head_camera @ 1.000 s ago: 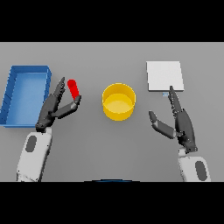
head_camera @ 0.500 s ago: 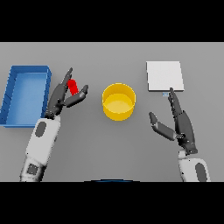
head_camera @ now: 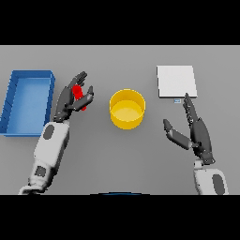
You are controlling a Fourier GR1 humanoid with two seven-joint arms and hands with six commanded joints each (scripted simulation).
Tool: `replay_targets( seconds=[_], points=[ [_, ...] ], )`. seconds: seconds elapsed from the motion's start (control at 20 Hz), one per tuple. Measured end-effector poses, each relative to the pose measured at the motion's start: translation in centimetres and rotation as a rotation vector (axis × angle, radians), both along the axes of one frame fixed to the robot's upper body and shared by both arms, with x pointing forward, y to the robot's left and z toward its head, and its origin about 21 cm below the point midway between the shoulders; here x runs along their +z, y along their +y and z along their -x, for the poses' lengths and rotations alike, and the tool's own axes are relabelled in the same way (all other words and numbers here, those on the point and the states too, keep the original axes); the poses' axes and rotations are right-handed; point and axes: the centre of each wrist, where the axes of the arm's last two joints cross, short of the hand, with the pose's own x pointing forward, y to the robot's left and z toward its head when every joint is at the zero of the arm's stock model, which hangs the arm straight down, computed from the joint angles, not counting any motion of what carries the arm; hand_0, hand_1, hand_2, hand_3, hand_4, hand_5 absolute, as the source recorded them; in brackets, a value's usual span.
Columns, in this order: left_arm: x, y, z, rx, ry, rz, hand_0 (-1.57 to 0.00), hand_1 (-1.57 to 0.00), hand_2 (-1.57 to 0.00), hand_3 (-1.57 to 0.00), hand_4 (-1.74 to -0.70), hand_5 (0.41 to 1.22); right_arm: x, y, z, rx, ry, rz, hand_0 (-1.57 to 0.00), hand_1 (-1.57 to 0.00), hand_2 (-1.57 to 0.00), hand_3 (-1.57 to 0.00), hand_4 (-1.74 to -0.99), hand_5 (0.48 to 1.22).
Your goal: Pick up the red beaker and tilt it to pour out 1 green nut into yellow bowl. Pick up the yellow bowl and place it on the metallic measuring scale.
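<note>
Right robot hand [head_camera: 199, 133], approx. 4 o'clock on the grey worktop [head_camera: 120, 159]: fingers straight, thumb spread, holding nothing.

Left robot hand [head_camera: 70, 101], approx. 9 o'clock: fingers and thumb set either side of the red beaker [head_camera: 79, 96]; whether they actually grip it can't be confirmed. Beaker is narrow, cylindrical, partly covered by the fingers; contents not visible, no nut made out.

Yellow bowl [head_camera: 127, 108], centre, just right of the beaker & apart from it: round, smooth wall, interior shows only yellow.

Blue bin [head_camera: 27, 101], far left at 9 o'clock: rectangular, open-topped, interior shows blue floor only.

Metallic measuring scale [head_camera: 176, 81], approx. 2 o'clock: flat pale square plate, small tab at near edge, nothing on it; right fingertips just short of it.
</note>
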Motion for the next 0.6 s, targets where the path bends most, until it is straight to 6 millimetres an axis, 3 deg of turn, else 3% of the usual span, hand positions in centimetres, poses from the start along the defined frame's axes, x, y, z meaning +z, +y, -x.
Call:
replay_targets(
  seconds=[0.1,0.25,0.3,0.45,0.6],
  points=[
    [-0.2,-0.5,-0.2,0.044,0.006,-0.026,-0.76,-0.78,-0.84,-0.88,-1.52,0.999,0.1,0.1,0.2,-0.005,-0.019,0.003,0.0,0.0,0.0,0.0,-1.239,0.648],
    [-0.2,-1.7,-0.4,0.026,-0.034,-0.107,-1.15,-1.17,-1.2,-1.11,-1.62,1.107,-0.3,0.6,0.4,-0.001,-0.011,-0.002,0.0,0.0,0.0,0.0,-1.241,0.65],
    [-0.2,-1.6,-0.5,0.021,-0.034,-0.111,-1.24,-1.25,-1.27,-1.15,-1.64,1.13,-0.3,0.7,0.2,-0.005,-0.005,-0.001,0.0,0.0,0.0,0.0,-1.242,0.65],
    [0.0,-1.7,-0.6,0.018,-0.015,-0.108,-1.4,-1.41,-1.42,-1.36,-1.54,1.174,0.1,0.8,0.0,0.008,-0.016,-0.021,0.0,0.0,0.0,0.0,-1.255,0.644],
    [0.3,-1.4,-0.4,0.012,-0.052,-0.031,-1.48,-1.49,-1.49,-1.46,-1.64,1.157,-0.2,0.7,0.2,0.004,-0.009,-0.012,0.0,0.0,0.0,0.0,-1.248,0.645]
  ],
)
